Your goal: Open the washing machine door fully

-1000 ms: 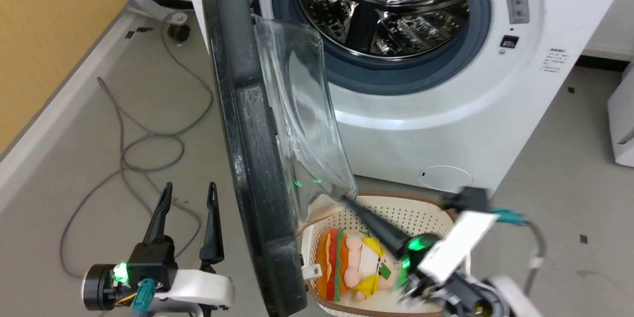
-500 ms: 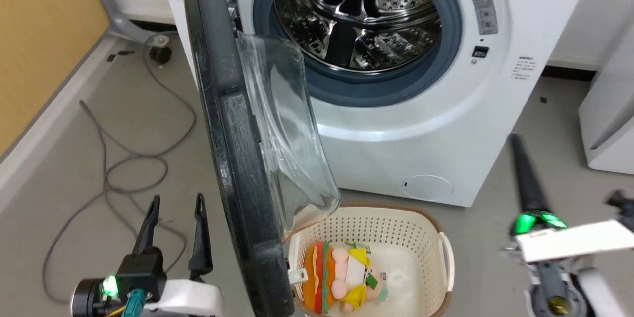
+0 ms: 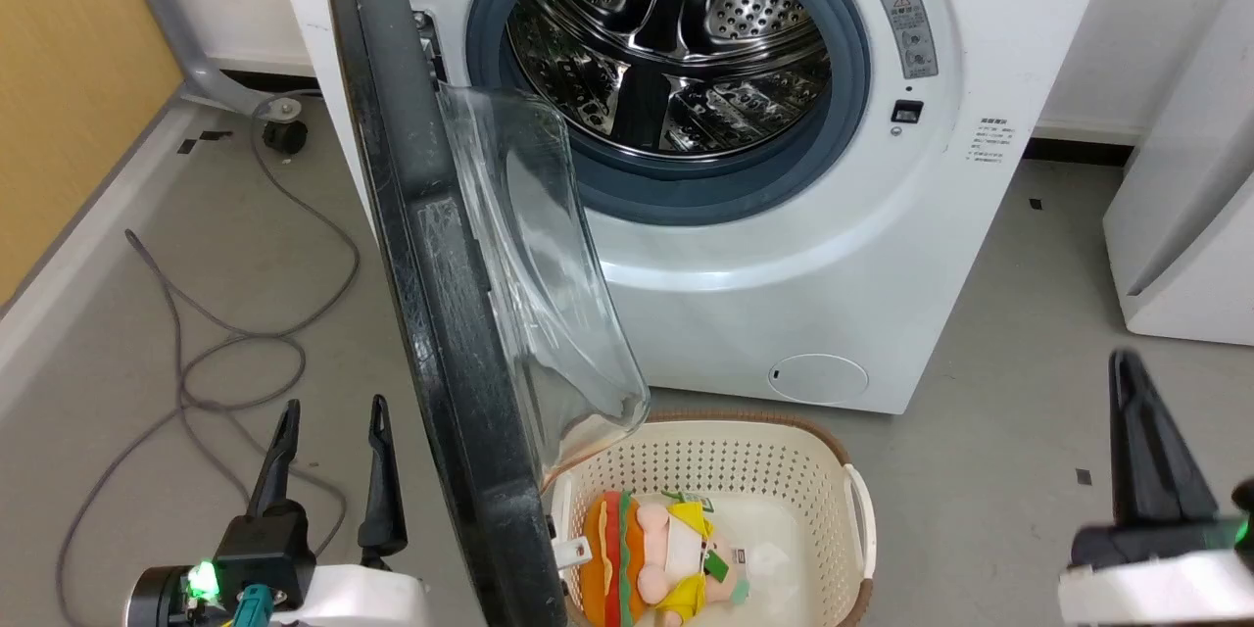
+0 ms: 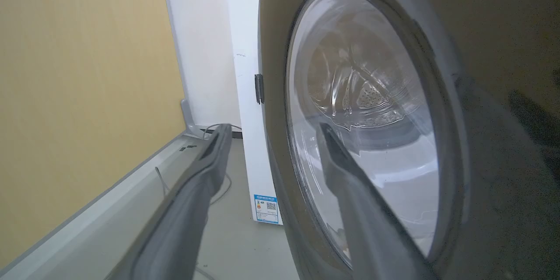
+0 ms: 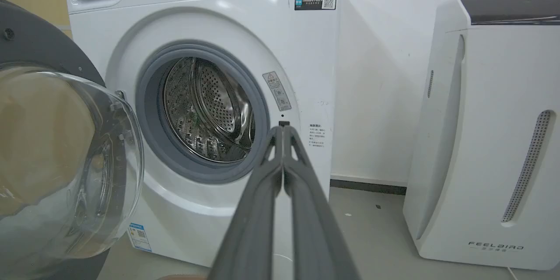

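Note:
The washing machine stands with its steel drum exposed. Its black washing machine door is swung out toward me, edge-on, glass bowl facing right. My left gripper is open low on the floor side, left of the door and apart from it. The left wrist view shows the left gripper beside the door's outer face. At the lower right, clear of the door, my right gripper is shut on nothing. In the right wrist view the right gripper points at the machine.
A cream laundry basket holding a burger plush toy sits on the floor under the door's lower edge. A grey cable loops on the floor at left by the yellow wall. A white FEELBIRD appliance stands at right.
My right gripper has pulled away from the bottom of the door's glass, above the basket, out to the lower right. The head view has shifted. The door's angle looks unchanged.

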Controlling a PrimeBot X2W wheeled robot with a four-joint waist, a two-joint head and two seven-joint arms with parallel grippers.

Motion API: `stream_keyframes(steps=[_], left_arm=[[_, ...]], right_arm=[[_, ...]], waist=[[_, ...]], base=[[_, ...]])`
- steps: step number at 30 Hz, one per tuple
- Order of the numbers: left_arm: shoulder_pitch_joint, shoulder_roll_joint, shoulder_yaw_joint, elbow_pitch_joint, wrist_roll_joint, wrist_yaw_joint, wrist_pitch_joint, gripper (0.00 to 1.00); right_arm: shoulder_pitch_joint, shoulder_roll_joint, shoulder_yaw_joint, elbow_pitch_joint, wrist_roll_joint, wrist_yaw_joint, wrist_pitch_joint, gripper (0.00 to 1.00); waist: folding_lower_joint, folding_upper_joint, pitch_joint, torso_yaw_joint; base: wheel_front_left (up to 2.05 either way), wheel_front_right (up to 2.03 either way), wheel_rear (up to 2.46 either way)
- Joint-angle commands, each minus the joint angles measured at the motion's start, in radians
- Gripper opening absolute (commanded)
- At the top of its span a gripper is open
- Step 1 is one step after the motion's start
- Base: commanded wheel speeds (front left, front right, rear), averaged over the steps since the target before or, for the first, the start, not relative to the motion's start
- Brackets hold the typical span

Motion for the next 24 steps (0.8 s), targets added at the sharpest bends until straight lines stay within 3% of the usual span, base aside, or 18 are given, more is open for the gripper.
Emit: stream_keyframes(steps=[1, 4, 5, 7, 8, 15, 16, 17, 18, 24], left_arm=[[0.015, 0.004, 0.001, -0.002, 0.01, 0.001, -0.005, 1.0], [0.016, 0.005, 0.004, -0.002, 0.011, -0.001, -0.005, 1.0], [0.016, 0.005, 0.005, -0.002, 0.011, -0.001, -0.005, 1.0], [0.016, 0.006, 0.007, -0.002, 0.012, -0.001, -0.005, 1.0], [0.017, 0.006, 0.008, -0.002, 0.012, -0.001, -0.005, 1.0], [0.017, 0.006, 0.021, 0.0, 0.006, 0.01, -0.005, 1.0], [0.016, 0.005, 0.022, 0.003, 0.003, 0.012, -0.005, 0.88], [0.014, 0.005, 0.025, 0.003, 0.004, 0.016, -0.005, 0.37], [0.012, 0.005, 0.026, 0.001, 0.003, 0.018, -0.005, 0.0], [-0.009, 0.008, 0.047, -0.021, -0.004, 0.012, -0.005, 0.0]], right_arm=[[0.026, 0.01, -0.009, 0.006, -0.011, 0.001, -0.004, 0.0], [0.065, 0.029, -0.035, 0.041, -0.026, 0.001, -0.004, 0.0], [0.076, 0.032, -0.042, 0.055, -0.027, 0.001, -0.004, 0.22], [0.093, 0.035, -0.052, 0.08, -0.025, 0.001, -0.004, 0.48], [0.1, 0.036, -0.054, 0.09, -0.029, 0.001, -0.004, 1.0], [0.111, 0.037, -0.049, 0.12, -0.024, 0.001, -0.004, 1.0], [0.111, 0.037, -0.048, 0.12, -0.024, 0.001, -0.004, 1.0], [0.111, 0.037, -0.047, 0.121, -0.024, 0.001, -0.004, 1.0], [0.111, 0.037, -0.045, 0.121, -0.025, 0.001, -0.004, 1.0], [0.109, 0.037, -0.048, 0.122, -0.032, 0.001, -0.004, 1.0]], waist=[[0.0001, 0.0, -0.001, -0.001], [0.0001, 0.0, -0.004, -0.004], [0.0001, 0.0, -0.005, -0.005], [0.0001, 0.0, -0.006, -0.008], [0.0001, 0.0, -0.006, -0.009], [0.0001, 0.0, -0.007, -0.02], [0.0001, 0.0, -0.007, -0.02], [0.0001, 0.0, -0.007, -0.02], [0.0001, 0.0, -0.007, -0.02], [0.0001, 0.0, -0.008, -0.009]], base=[[0.0, 0.0, 0.0], [0.0, 0.0, 0.0], [0.0, 0.0, 0.0], [0.0, 0.0, 0.0], [0.0, 0.0, 0.0], [0.0, 0.0, 0.0], [0.0, 0.0, 0.0], [0.0, 0.0, 0.0], [0.0, 0.0, 0.0], [0.0, 0.0, 0.0]])
